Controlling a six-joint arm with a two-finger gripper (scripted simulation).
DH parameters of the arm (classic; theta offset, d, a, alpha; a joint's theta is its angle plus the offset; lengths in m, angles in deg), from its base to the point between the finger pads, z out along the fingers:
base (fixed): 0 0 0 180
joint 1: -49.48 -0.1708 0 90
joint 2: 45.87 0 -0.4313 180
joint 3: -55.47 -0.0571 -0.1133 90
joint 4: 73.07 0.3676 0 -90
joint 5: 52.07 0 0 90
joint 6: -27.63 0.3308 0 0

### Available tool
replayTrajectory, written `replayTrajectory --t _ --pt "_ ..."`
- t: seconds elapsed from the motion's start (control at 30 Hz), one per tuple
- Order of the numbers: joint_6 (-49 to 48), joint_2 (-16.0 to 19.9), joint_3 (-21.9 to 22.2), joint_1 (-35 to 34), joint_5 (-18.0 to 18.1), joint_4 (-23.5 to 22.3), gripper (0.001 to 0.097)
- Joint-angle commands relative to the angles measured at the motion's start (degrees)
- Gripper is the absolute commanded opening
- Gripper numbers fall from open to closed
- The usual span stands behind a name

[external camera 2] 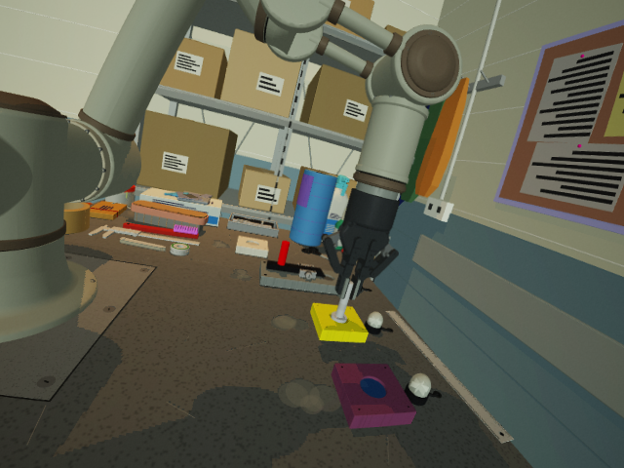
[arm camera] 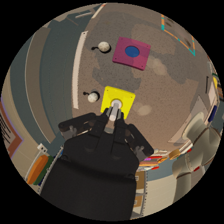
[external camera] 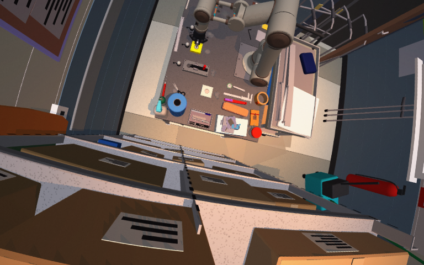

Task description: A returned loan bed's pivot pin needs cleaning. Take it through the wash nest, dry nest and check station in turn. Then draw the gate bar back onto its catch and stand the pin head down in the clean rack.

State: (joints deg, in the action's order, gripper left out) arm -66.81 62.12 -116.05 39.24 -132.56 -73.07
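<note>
My gripper [external camera 2: 351,292] [arm camera: 113,113] [external camera: 198,40] is closed around the shaft of the pale grey pivot pin [external camera 2: 342,305] [arm camera: 115,109], which I hold upright with its wider head down in the round hole of the yellow block [external camera 2: 339,323] [arm camera: 117,101] [external camera: 196,47]. The magenta block [external camera 2: 373,394] [arm camera: 131,52] with a blue recess lies apart from it on the bench. A white knob [external camera 2: 374,320] [arm camera: 92,97] sits beside the yellow block, another [external camera 2: 419,385] [arm camera: 104,46] beside the magenta one. The grey gate fixture [external camera 2: 301,274] [external camera: 196,67] with its red handle [external camera 2: 284,252] lies beyond the yellow block.
Behind the bench a shelf of cardboard boxes [external camera 2: 262,70] stands against the wall. A blue cylinder [external camera 2: 313,214] [external camera: 177,103], a small cream block [external camera 2: 252,246] [external camera: 206,91] and assorted tools [external camera 2: 161,229] crowd the far end. A long ruler [external camera 2: 446,370] lines the wall edge.
</note>
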Motion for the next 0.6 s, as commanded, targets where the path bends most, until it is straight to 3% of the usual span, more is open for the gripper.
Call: replayTrajectory --t 0.0,0.57 --pt "0.00 -0.05 0.07 0.00 0.00 0.00 0.0080" --pt "0.00 -0.05 0.08 0.00 -0.01 0.00 0.0110"
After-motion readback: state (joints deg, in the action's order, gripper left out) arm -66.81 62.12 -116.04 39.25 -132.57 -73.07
